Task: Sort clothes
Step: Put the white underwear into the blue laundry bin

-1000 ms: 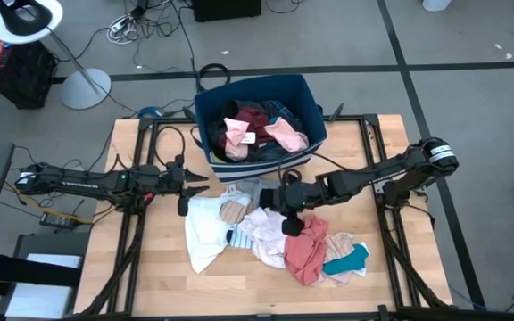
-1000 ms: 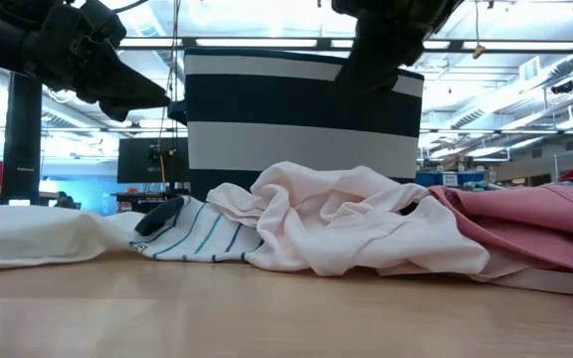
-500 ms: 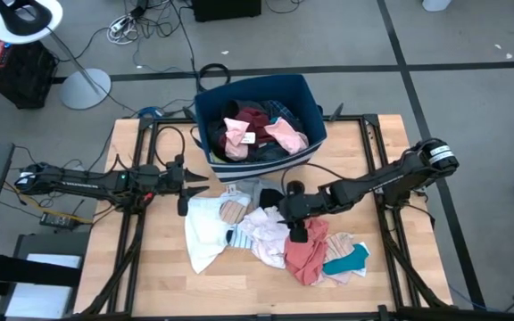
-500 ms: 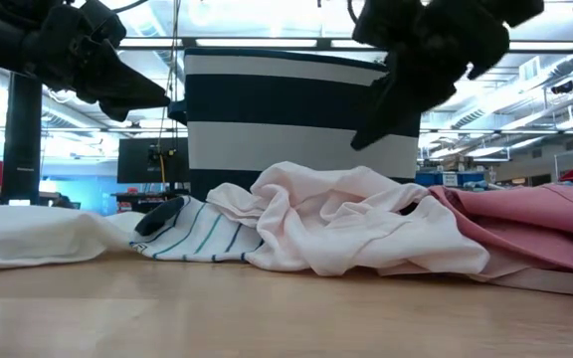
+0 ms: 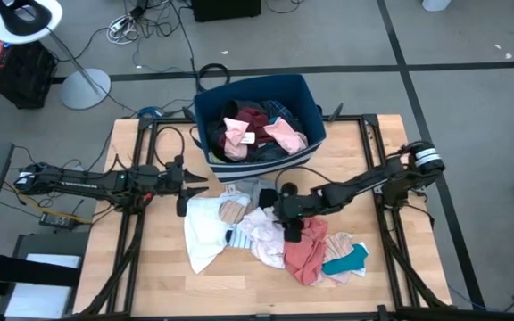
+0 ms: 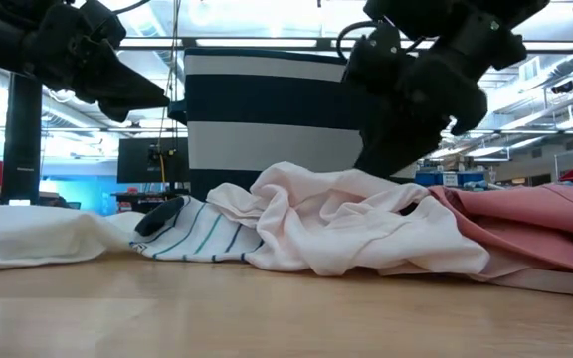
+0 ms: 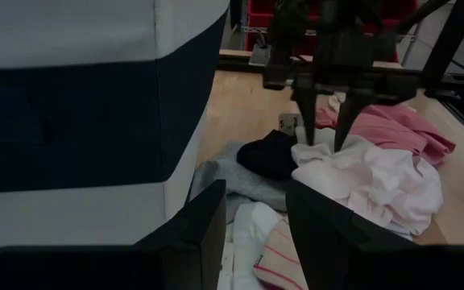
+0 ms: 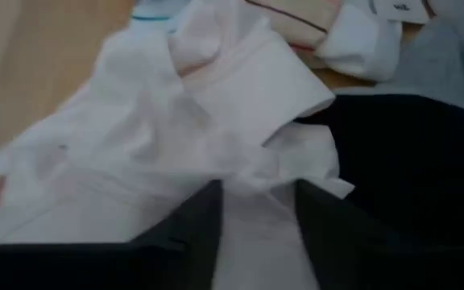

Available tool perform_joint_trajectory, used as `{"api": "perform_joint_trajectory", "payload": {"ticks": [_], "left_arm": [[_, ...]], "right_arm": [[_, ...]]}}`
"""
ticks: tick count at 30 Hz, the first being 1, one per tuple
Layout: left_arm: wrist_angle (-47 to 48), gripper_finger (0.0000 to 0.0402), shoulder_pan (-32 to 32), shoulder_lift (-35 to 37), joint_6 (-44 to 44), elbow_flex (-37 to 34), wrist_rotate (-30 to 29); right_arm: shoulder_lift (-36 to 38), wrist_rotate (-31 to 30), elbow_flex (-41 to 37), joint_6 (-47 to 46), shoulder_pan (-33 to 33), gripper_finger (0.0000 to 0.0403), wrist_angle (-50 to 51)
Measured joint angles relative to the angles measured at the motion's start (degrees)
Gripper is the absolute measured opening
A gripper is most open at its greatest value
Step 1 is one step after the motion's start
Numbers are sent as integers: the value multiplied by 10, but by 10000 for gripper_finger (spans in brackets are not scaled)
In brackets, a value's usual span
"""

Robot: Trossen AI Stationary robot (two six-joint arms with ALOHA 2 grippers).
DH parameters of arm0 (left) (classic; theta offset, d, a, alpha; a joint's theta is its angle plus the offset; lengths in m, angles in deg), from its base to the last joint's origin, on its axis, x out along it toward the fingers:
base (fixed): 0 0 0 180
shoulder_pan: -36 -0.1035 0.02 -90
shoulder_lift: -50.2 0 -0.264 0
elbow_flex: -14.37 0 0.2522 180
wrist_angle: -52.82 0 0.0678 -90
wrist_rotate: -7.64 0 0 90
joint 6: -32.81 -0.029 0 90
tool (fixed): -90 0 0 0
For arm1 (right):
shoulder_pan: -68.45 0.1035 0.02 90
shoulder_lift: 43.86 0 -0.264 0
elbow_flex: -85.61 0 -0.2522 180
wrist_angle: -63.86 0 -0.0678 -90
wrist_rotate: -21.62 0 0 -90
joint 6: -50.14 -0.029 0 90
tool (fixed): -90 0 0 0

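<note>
High view: my right gripper (image 5: 290, 230) sits low over the crumpled pale pink cotton garment (image 5: 261, 234) mid-table, fingers parted astride a raised fold with nothing pinched yet. I would sink a little deeper and close on that one ridge only, so the salmon-pink knit top (image 5: 309, 251) and the black cloth (image 7: 268, 155) beside it stay put. The loose clothes are limp, wrinkled and overlapping; more fill the navy fabric bin with white stripes (image 5: 303, 90). My left gripper (image 5: 182, 185) waits released near the bin's left.

A wooden table (image 5: 150, 276) carries loose clothes (image 5: 266, 236) and a striped bin (image 5: 259, 120).
</note>
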Motion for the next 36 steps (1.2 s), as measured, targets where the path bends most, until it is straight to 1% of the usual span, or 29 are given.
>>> {"api": "perform_joint_trajectory", "payload": {"ticks": [1,2,3,6,10,13,15,17,22,26,30,34,36], "left_arm": [[1,137,0,0,0,0,0],[2,137,0,0,0,0,0],[1,137,0,0,0,0,0],[0,137,0,0,0,0,0],[3,137,0,0,0,0,1],[1,137,0,-1,0,0,1],[-1,137,0,-1,0,0,1],[-1,136,0,-1,0,0,1],[-4,137,0,-1,-1,0,1],[-5,137,0,-1,-2,0,1],[-4,137,0,-1,-2,0,1],[-3,137,0,-1,-2,0,1],[-4,136,0,-1,-2,0,1]], "right_arm": [[0,5,0,1,0,54,5],[2,6,-1,6,1,28,12],[4,6,-1,12,1,17,9],[23,-8,5,15,5,7,21],[56,-33,35,39,5,3,53],[73,-36,66,66,5,2,73],[77,-39,92,89,4,1,89],[82,-55,124,119,3,1,116],[86,-111,228,192,-12,1,177],[87,-117,322,233,-36,1,188],[87,-117,413,309,-65,0,188],[87,-117,505,360,-103,0,179],[87,-117,542,370,-128,0,175]]}}
